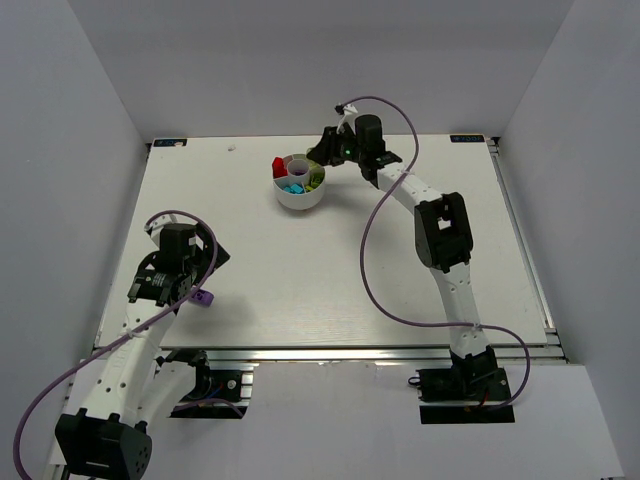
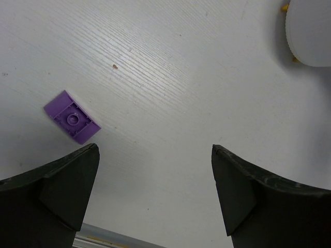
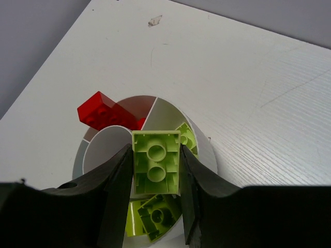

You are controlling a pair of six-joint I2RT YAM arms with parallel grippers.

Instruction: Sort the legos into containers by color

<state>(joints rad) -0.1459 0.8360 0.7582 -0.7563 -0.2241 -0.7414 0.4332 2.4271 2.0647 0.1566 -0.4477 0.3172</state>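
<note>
right tool [image 3: 155,168] is clamped on a lime green lego [image 3: 155,157], hanging right over the white dish [image 3: 206,152], above the wedge where more lime pieces [image 3: 158,219] already lie. a red lego [image 3: 101,111] sits propped on the far rim, only half down in its wedge. from the top view, cyan pieces [image 1: 295,187] show in a near wedge too. so most of the sort looks done. what's left, by my read: this lime one needs dropping, and one purple lego [image 2: 72,117] lies alone on the desk [image 2: 207,77], well apart from the dish. it sits just ahead of the left tool [image 2: 155,170], whose fingers stand wide with nothing between them. where purple goes, i cannot tell.
</note>
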